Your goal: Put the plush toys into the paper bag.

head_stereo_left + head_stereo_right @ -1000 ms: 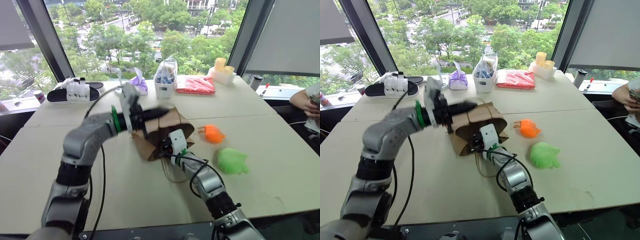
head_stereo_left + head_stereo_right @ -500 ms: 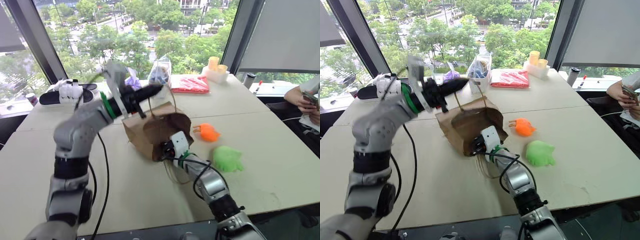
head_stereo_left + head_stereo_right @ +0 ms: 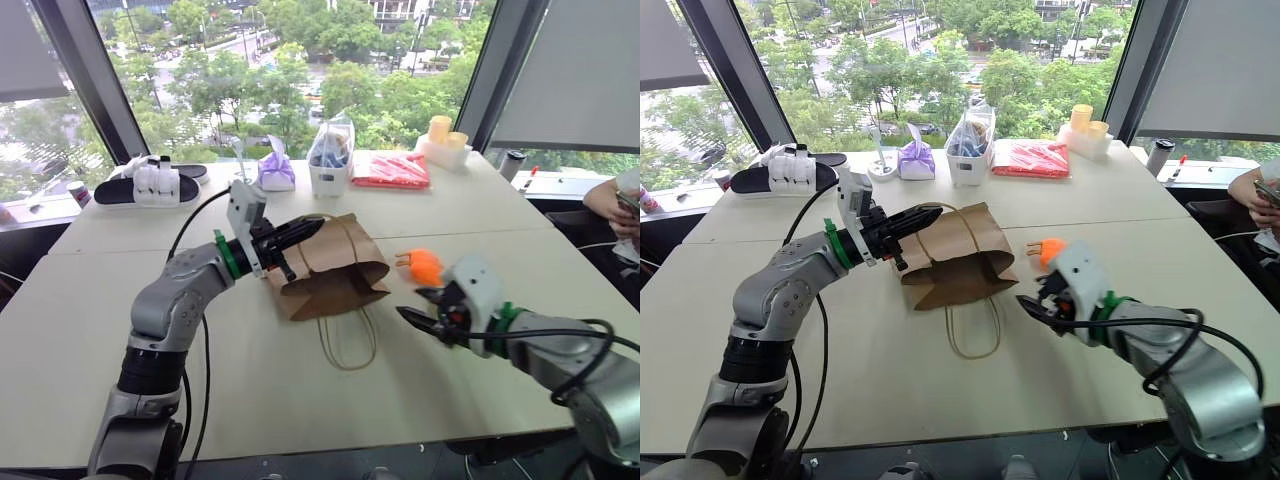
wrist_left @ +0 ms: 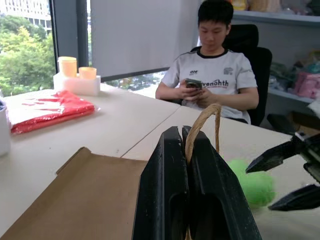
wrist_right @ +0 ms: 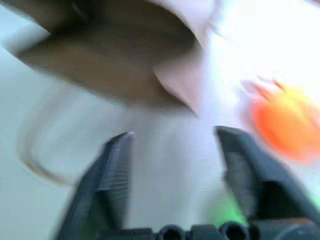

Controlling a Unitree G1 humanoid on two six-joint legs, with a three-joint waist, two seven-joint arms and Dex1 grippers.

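Nearest you, the right gripper [image 3: 418,310] hangs above the table [image 3: 300,400] with its jaws spread wide and nothing between them. The lime green plush toy [image 4: 255,182] lies just beyond and beneath that hand, mostly hidden behind it from the head cameras. The orange plush toy [image 3: 425,266] sits a little farther off, slightly left of the green one and right of the bag.

Left of the toys, the brown paper bag [image 3: 330,268] lies slumped on its side, one cord handle [image 3: 345,345] looped flat on the table toward you. The left gripper [image 3: 300,232] is pinched tight on the other cord handle [image 4: 202,125] at the bag's far left edge.

You seem to be starting on the first toy. Drop the open fingers straight over the green one, centred on its body, and close once both pads flank it. Lift the pinched handle first so the mouth gapes, or the toy will likely catch on the rim.
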